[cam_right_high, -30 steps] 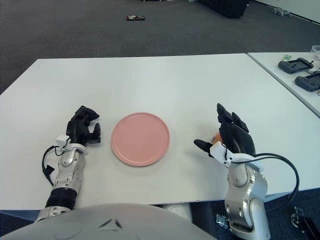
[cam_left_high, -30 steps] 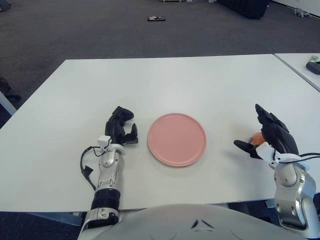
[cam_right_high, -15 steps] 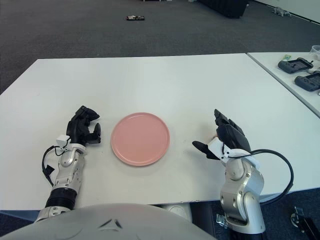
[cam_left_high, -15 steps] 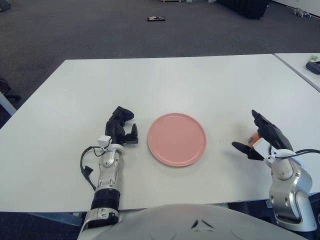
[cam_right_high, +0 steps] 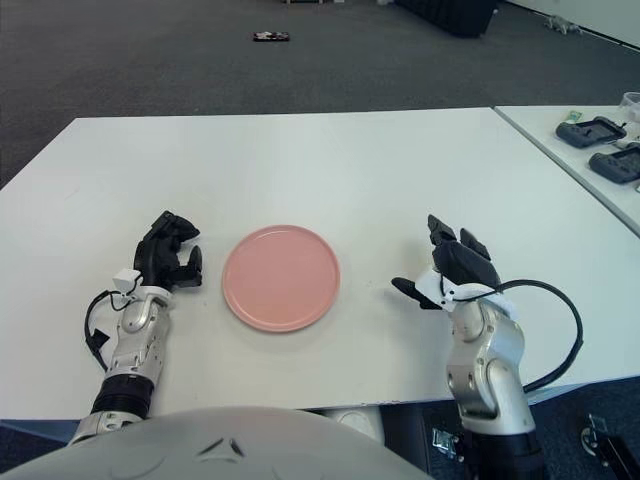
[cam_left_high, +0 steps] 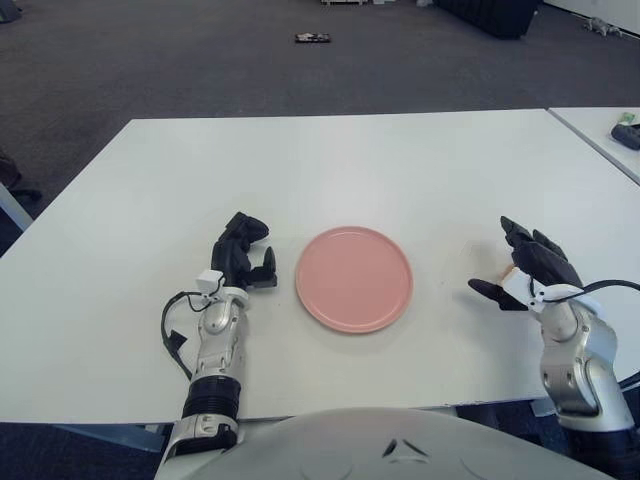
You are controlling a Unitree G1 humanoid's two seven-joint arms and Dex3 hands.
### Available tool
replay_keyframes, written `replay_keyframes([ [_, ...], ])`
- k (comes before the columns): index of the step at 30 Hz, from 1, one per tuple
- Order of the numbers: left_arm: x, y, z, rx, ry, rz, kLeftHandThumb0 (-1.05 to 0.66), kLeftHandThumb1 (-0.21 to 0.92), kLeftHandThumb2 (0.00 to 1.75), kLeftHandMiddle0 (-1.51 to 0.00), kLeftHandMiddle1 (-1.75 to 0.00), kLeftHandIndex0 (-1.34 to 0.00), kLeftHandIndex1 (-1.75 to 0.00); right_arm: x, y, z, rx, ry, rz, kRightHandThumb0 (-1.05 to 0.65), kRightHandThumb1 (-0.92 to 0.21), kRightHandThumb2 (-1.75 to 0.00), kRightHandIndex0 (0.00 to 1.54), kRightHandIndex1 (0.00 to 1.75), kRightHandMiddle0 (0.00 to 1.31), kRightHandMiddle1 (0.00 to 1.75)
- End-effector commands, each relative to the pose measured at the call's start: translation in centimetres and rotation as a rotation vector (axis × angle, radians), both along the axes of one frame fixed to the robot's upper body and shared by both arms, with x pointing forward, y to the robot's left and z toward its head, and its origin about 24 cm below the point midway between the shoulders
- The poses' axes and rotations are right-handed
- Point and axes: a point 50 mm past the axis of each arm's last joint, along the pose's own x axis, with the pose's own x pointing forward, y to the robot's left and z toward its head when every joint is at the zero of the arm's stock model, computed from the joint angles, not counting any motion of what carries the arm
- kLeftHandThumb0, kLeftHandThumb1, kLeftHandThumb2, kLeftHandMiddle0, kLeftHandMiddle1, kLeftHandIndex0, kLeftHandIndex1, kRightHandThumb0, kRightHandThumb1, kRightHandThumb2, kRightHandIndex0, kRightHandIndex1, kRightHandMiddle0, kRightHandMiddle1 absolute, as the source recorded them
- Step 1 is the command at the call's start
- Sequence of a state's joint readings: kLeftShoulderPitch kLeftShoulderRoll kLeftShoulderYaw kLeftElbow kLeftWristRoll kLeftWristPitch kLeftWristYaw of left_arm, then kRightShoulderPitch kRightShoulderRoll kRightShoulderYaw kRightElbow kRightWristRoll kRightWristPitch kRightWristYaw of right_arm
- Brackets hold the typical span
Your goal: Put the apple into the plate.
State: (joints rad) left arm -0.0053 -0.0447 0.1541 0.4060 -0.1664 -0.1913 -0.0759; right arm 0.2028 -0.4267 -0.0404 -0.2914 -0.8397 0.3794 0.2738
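Note:
A round pink plate (cam_left_high: 354, 278) lies on the white table (cam_left_high: 330, 160), near its front middle. To the plate's right, only a small orange sliver of the apple (cam_left_high: 508, 272) shows, between the thumb and fingers of my right hand (cam_left_high: 512, 268). That hand stands around the apple with thumb out to the left and fingers spread upward; whether it touches the apple cannot be made out. My left hand (cam_left_high: 247, 255) shows just left of the plate, fingers curled and holding nothing.
A second white table (cam_right_high: 600, 190) stands at the far right, carrying black handheld devices (cam_right_high: 592, 130). A small dark object (cam_left_high: 312, 38) lies on the grey carpet beyond the table. A black cable (cam_left_high: 172, 325) loops beside my left wrist.
My right hand has sunk lower toward the table and shifted slightly left, its forearm swinging under it. The apple shows less than before. My left hand and the plate are unmoved.

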Motion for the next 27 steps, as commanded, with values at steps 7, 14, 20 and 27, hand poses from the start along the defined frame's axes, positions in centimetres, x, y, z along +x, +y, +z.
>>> replay_keyframes([
  [7,-1.6,0.2,-2.1,-0.020,0.115,-0.002,-0.01,-0.08,1.75,-0.92,-1.75,-0.70,-1.68,-1.3,-1.7,-3.1,0.036,0.088,0.015,-1.04,-0.73,-0.65,0.01,0.08,0.00,0.41],
  [14,-1.6,0.2,-2.2,-0.030,0.122,0.005,-0.01,-0.08,1.75,-0.92,-1.75,-0.70,-1.68,-1.8,-2.1,-2.7,0.048,0.052,0.002,-1.01,-0.72,-0.65,0.00,0.27,0.00,0.63],
  [20,-1.6,0.2,-2.2,-0.042,0.120,0.006,-0.01,-0.08,1.75,-0.92,-1.75,-0.70,-1.68,-1.8,-2.1,-2.7,0.045,0.044,0.001,-0.98,-0.69,-0.67,0.00,0.34,0.00,0.72],
  [27,-1.6,0.3,-2.2,-0.056,0.119,0.012,-0.01,-0.08,1.75,-0.92,-1.75,-0.71,-1.67,-1.8,-2.0,-2.7,0.045,0.043,0.002,-0.98,-0.68,-0.68,0.00,0.35,0.00,0.73],
])
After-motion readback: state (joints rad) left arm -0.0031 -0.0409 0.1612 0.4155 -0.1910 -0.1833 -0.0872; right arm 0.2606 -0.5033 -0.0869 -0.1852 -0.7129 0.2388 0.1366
